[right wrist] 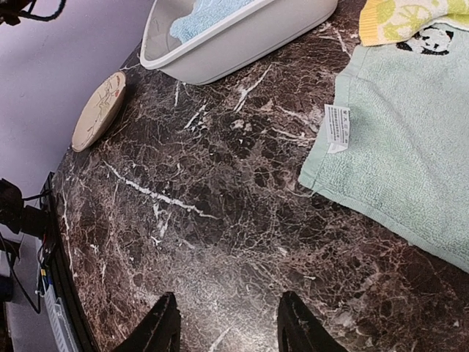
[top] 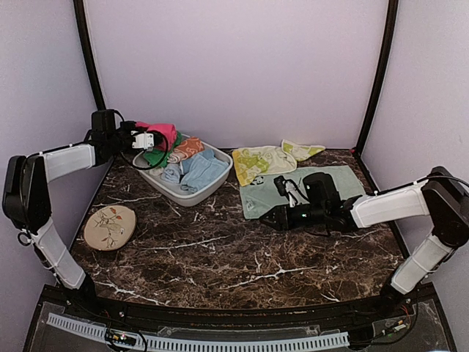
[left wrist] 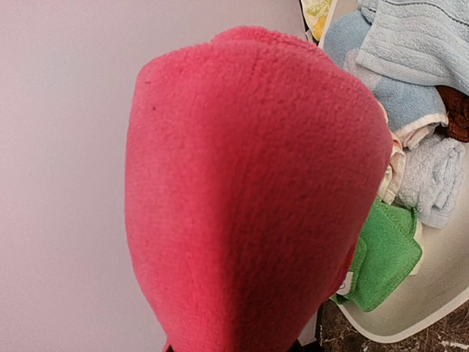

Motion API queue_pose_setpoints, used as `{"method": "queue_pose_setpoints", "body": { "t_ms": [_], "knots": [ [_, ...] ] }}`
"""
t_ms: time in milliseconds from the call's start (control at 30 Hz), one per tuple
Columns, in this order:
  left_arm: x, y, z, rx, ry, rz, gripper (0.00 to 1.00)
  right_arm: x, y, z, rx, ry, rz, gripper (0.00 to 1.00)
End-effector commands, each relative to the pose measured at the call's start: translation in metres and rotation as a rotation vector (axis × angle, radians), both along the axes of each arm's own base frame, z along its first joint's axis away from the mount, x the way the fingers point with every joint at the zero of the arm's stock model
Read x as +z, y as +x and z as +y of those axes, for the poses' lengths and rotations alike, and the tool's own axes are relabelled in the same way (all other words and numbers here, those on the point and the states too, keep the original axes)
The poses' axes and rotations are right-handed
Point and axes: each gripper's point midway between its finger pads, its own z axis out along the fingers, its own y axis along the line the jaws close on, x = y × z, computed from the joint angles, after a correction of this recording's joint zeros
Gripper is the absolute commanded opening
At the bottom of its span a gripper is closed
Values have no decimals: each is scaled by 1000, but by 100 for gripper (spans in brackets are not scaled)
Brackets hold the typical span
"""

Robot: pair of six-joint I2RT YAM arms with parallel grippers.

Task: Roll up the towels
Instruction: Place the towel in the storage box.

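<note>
Pink towel (left wrist: 249, 191): bunched, raised above basin (top: 217, 185) at 11 o'clock of table (top: 220, 257); fills left wrist view, hanging in front of lens. Left gripper (top: 152, 138): fingers hidden behind cloth; judged closed on pink towel, cloth at its tip and clear of basin contents in top view. Basin: holds further cloths, blue, green and orange, unsorted. Mint towel (top: 344, 180): flat at 2 o'clock, unrolled, panda patch (right wrist: 431, 40) near far edge, white label (right wrist: 337, 126) by near-left corner. Yellow towel (top: 262, 160): loosely spread at 1 o'clock, overlapping far edge of mint towel. Right gripper (right wrist: 229, 326): jaws apart, nothing between, low over bare marble just at 5 o'clock of mint towel's corner. Disc (top: 110, 226): at 9 o'clock of table, well apart from all cloth. Step in hand, as judged: lowering pink towel into basin to let it go; no towel rolled yet, task near its start. Next move calls for: opening left gripper over basin, releasing pink towel there; right gripper free to begin on mint towel's near edge.
</note>
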Motion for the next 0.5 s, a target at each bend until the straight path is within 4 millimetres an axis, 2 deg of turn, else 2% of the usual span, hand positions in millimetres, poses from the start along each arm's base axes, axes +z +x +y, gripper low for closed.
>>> {"method": "queue_pose_setpoints", "body": {
  "t_ms": [0,67,267,467],
  "knots": [
    [-36,16,10,34,56,-36,0,16,7,6,3,47,-22,45],
    [-66,21,19,47,100,20,0,19,8,6,0,47,-28,45],
    [-118,18,32,37,199,134,0,21,8,2,-10,37,-30,45],
    [-142,10,39,21,285,290,0,19,9,3,-13,37,-25,45]
  ]
}}
